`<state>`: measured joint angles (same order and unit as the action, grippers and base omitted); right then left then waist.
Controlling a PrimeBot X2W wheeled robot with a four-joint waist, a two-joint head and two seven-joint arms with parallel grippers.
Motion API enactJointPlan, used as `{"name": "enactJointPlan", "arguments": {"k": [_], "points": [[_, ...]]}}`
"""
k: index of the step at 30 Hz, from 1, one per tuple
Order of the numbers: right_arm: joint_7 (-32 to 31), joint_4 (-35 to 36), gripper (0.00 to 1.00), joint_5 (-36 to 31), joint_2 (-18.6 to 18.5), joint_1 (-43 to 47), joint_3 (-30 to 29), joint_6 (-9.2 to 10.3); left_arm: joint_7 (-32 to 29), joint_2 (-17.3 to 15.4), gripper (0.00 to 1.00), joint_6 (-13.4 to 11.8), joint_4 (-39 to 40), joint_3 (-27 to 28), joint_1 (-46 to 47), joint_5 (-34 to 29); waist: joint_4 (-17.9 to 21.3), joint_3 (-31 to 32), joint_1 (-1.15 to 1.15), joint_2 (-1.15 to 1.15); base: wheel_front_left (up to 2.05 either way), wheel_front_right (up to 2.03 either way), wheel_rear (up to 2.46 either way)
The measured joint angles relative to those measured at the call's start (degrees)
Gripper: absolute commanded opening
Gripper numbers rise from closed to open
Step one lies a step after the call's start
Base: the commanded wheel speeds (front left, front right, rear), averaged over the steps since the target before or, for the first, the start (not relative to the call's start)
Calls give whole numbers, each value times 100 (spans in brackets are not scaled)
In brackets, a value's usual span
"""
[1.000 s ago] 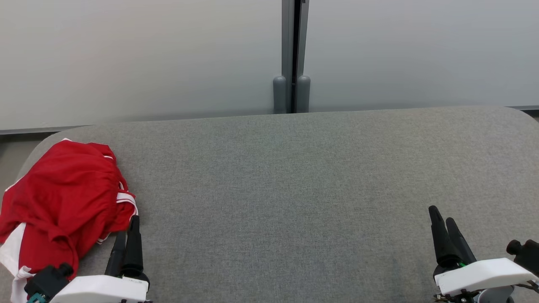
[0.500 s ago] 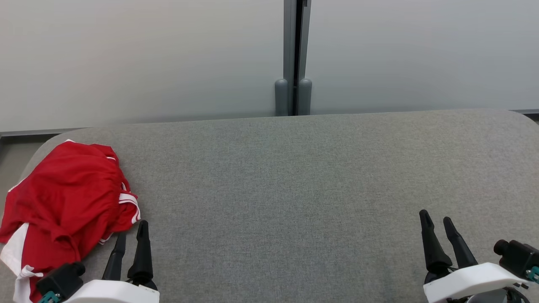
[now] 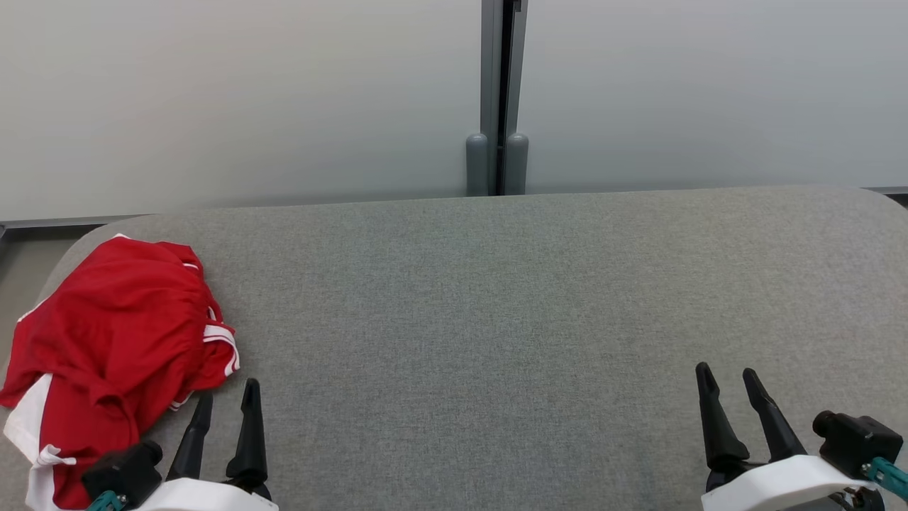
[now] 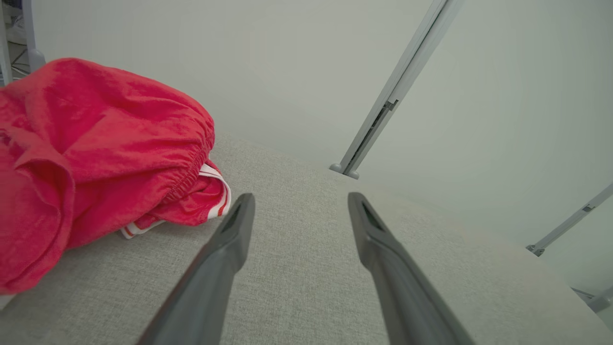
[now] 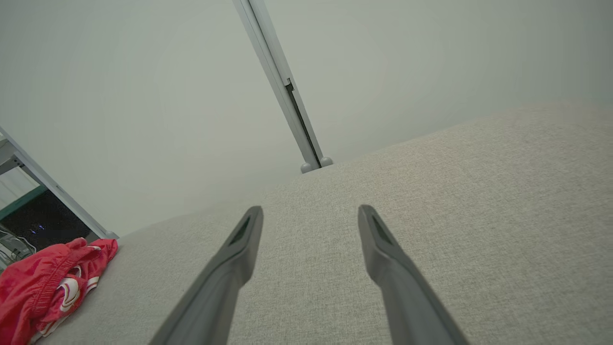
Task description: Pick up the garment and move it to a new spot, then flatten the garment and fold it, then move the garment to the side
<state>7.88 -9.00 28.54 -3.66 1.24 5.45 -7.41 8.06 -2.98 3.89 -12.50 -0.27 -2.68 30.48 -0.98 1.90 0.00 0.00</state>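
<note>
A crumpled red garment (image 3: 113, 348) with white trim lies at the left end of the grey padded table (image 3: 496, 298). It shows in the left wrist view as a red garment (image 4: 91, 153) and far off in the right wrist view as a red heap (image 5: 43, 287). My left gripper (image 3: 227, 394) stands open just right of the garment's near edge, apart from it, with nothing between its fingers. My right gripper (image 3: 727, 376) stands open over bare table at the lower right. The left gripper (image 4: 299, 203) and the right gripper (image 5: 309, 213) both show spread fingers in their wrist views.
Pale frosted wall panels rise behind the table, joined by a grey post (image 3: 496, 99) at the middle. The table's rounded left corner (image 3: 78, 245) lies just beyond the garment, with floor past it. Bare fabric stretches between the two grippers.
Both grippers have stayed open and drawn back toward the picture's bottom edge. The left gripper is still beside the garment's edge. The garment lies as before.
</note>
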Motion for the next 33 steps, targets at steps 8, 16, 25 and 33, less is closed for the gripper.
{"name": "enactJointPlan", "arguments": {"k": [8,16,25,33], "points": [[124,-5,100,-470,19,69,0,0,109,-24,100,-53,57,-16,-69,-479,-16,28,0,0,0,0,0],[226,7,100,-918,41,135,-68,0,223,-60,100,-96,57,-15,-161,-944,-19,59,0,0,0,0,0],[336,55,100,-1325,71,188,-144,-1,335,-80,100,-123,30,-11,-215,-1404,-10,82,0,0,0,0,0],[444,63,100,-1618,91,270,-207,-1,434,-92,100,-126,21,-16,-268,-1792,-5,88,0,0,0,0,0]]}}
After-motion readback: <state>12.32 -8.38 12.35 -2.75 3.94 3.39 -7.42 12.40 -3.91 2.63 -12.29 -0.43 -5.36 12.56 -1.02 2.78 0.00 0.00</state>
